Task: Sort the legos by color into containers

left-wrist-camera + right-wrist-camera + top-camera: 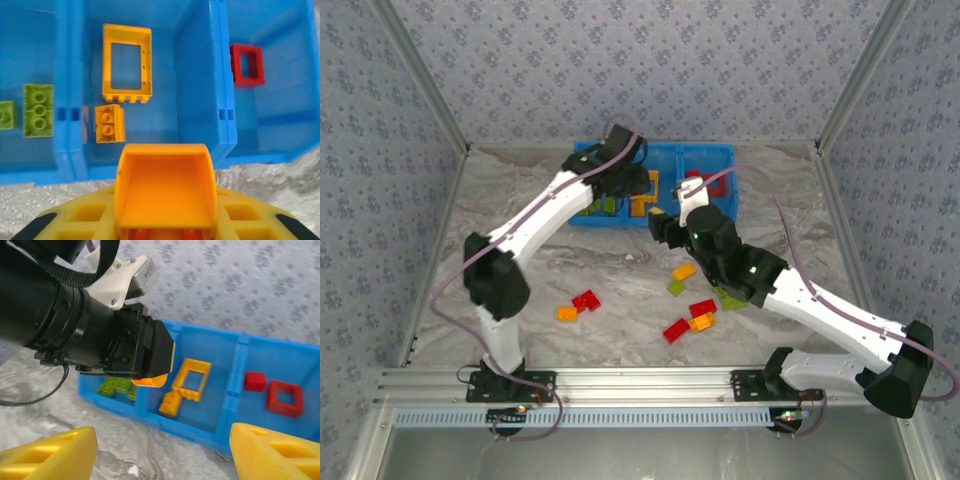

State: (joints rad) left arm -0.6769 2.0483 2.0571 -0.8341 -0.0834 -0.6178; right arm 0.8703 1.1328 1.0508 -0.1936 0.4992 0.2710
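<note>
The blue tray (pixel 665 152) stands at the back of the table, and its three compartments (pixel 197 75) lie below my left gripper. Green legos (pixel 38 110) are in the left compartment. An orange-yellow frame (pixel 127 63) and a small brick (pixel 109 123) are in the middle one, and a red frame (pixel 246 65) in the right. My left gripper (pixel 165 220) is shut on a curved orange-yellow lego (pixel 165 185) over the tray's near wall. My right gripper (pixel 162 457) hangs open and empty just in front of the tray (pixel 235 365). From there the left gripper (pixel 150 352) shows with its lego (pixel 150 382).
Loose legos lie mid-table: orange (pixel 684 270), green (pixel 675 287), red (pixel 702 308), red (pixel 675 330) under the right arm, and red (pixel 586 301) with orange (pixel 566 313) to the left. Patterned walls enclose the table on three sides.
</note>
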